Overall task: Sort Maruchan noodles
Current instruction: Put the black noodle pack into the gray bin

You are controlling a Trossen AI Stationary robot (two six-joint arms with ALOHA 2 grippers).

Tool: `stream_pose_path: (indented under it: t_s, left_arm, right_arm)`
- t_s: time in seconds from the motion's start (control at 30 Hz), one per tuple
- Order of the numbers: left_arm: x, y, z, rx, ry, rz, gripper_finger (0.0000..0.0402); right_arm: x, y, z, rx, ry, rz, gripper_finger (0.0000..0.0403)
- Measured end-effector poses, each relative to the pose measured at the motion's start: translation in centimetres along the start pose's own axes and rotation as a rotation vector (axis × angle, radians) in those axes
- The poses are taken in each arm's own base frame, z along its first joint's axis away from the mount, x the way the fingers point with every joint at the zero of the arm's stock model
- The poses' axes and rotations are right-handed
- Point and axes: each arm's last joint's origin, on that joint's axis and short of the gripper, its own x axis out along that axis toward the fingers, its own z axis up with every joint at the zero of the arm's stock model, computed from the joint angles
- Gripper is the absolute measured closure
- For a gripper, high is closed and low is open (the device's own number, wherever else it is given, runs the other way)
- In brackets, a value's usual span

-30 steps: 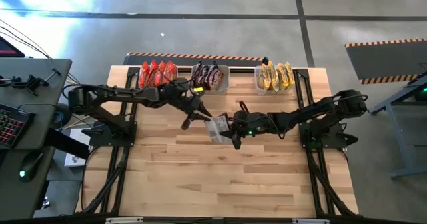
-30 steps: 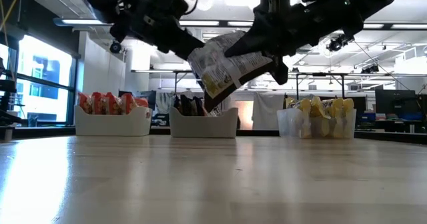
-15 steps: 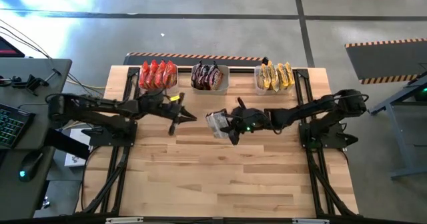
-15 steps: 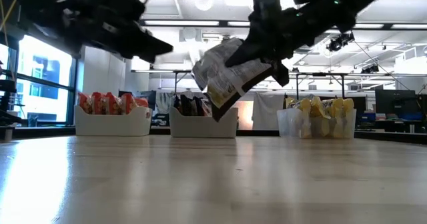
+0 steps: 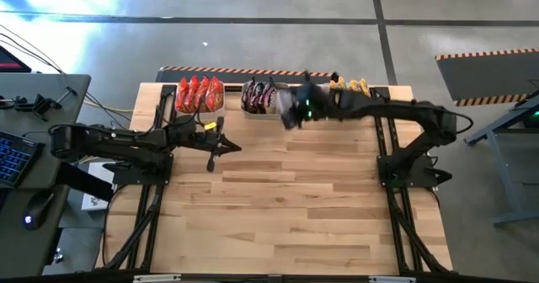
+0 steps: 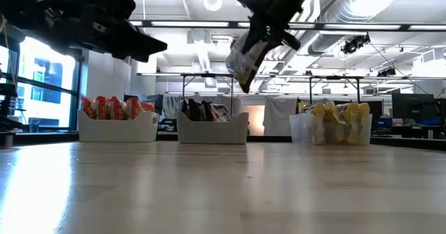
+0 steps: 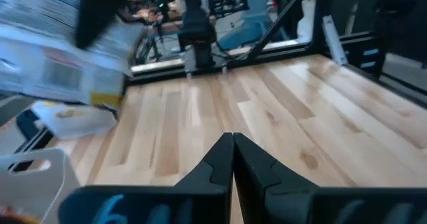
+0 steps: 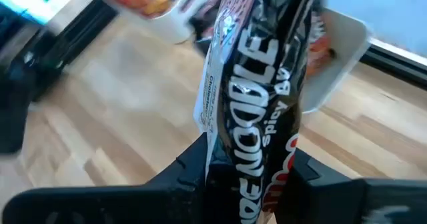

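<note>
Overhead, the right pincer [image 5: 295,110] was closed on a silver-and-dark noodle packet [image 5: 289,108], holding it in the air just beside the middle bin [image 5: 284,110] at the far edge of the bench [image 5: 295,207]. In the low view the packet [image 6: 245,60] hung tilted, well above the bench and clear of the bins, and in the right wrist view it [image 8: 257,84] stood between the two dark fingers [image 8: 190,167], its printed face outward. The middle bin held other dark packets [image 5: 259,96], the left bin [image 5: 173,106] held the red-orange packets [image 5: 199,92], and the right bin [image 5: 325,110] held the yellow packets [image 5: 349,96]. The left pincer [image 5: 210,152] hovered empty above the bench near the left bin, its fingers [image 7: 223,161] pressed together with no gap between them. A desk with a keyboard [image 5: 13,152] stood just left of the bench.
</note>
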Motion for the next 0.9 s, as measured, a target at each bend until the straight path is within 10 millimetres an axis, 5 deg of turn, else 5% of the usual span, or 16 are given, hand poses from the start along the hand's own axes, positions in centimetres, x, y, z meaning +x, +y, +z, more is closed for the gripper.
stream_pose_path:
  t_s: [0.17, 0.47, 0.9]
  left_arm:
    - [0.0, 0.0, -0.4, -0.005, 0.044, 0.004, 0.0401]
    - [0.0, -0.1, -0.4, -0.009, 0.042, -0.002, 0.0401]
    - [0.2, -0.7, -0.4, -0.038, 0.047, -0.032, 0.0401]
  right_arm:
    - [1.1, -3.4, 4.1, 0.185, 0.037, -0.059, 0.0313]
    - [7.7, -7.4, 8.6, 0.446, 0.204, -0.036, 0.0313]
    - [14.4, -8.0, 11.3, 0.513, 0.379, -0.169, 0.0313]
